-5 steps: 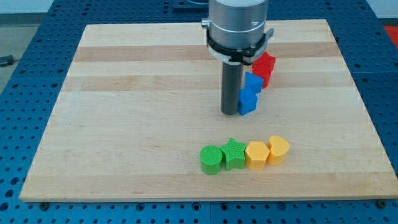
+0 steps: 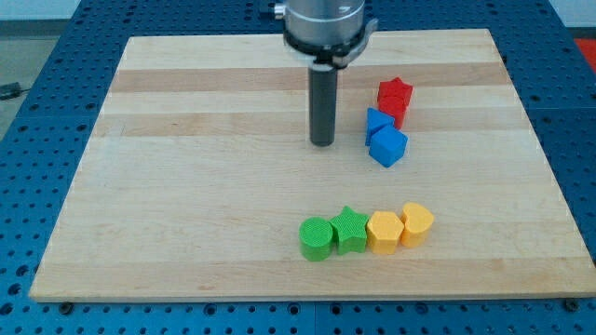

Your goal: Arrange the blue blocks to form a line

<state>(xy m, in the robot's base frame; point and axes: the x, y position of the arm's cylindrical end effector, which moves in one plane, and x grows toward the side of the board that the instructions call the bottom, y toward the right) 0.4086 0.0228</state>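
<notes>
Two blue blocks sit right of the board's middle. The upper blue block point(image 2: 376, 122) touches the lower blue block point(image 2: 388, 147), which is cube-like and turned on a corner. My tip point(image 2: 322, 143) rests on the board to their left, apart from both by a clear gap. A red star block point(image 2: 395, 94) and another red block point(image 2: 391, 111) under it sit just above the blue pair, touching the upper blue one.
Near the view's bottom a row runs left to right: green cylinder point(image 2: 316, 239), green star point(image 2: 350, 230), yellow hexagon-like block point(image 2: 383, 232), yellow heart-like block point(image 2: 417, 224). The wooden board point(image 2: 186, 186) lies on a blue perforated table.
My tip moved left and slightly up, away from the blue blocks. The lower blue block now sits a little further right and is turned.
</notes>
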